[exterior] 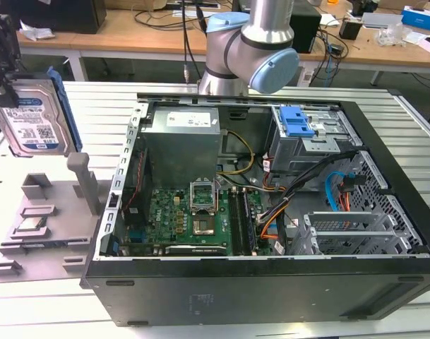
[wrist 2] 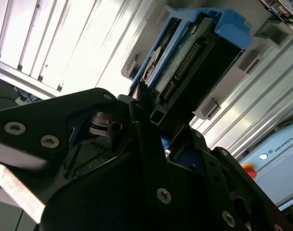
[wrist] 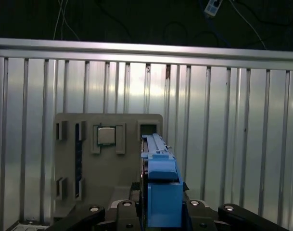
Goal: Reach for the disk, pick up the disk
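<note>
Pincer (exterior: 4,90) clenched on the disk (exterior: 32,123) (held upright); grey fixture (exterior: 59,212) beneath.

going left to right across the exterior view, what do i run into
flat silver rectangular hard drive with a white-and-blue label → green motherboard circuit board → bright blue plastic latch
</note>
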You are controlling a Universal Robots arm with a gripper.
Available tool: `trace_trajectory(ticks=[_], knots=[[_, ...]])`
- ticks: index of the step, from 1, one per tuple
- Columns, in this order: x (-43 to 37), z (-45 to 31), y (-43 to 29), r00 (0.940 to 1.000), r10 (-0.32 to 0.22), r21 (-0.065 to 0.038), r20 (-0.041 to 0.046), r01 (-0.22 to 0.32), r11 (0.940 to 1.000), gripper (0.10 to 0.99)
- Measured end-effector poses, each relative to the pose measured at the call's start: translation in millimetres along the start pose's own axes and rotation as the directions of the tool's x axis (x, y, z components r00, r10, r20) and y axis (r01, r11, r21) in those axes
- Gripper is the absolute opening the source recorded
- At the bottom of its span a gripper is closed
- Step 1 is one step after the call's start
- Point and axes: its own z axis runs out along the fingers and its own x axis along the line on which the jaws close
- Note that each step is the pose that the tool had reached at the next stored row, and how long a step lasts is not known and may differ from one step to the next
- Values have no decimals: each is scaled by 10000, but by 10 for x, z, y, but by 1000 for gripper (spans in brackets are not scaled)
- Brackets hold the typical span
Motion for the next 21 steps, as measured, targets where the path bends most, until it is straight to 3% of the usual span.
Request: trace_trajectory(ticks=[18,21], knots=[[-15,-500,-9,10000,0,-1,0,0,10000,369],[-17,-611,-11,10000,-1,1,0,1,10000,369]])
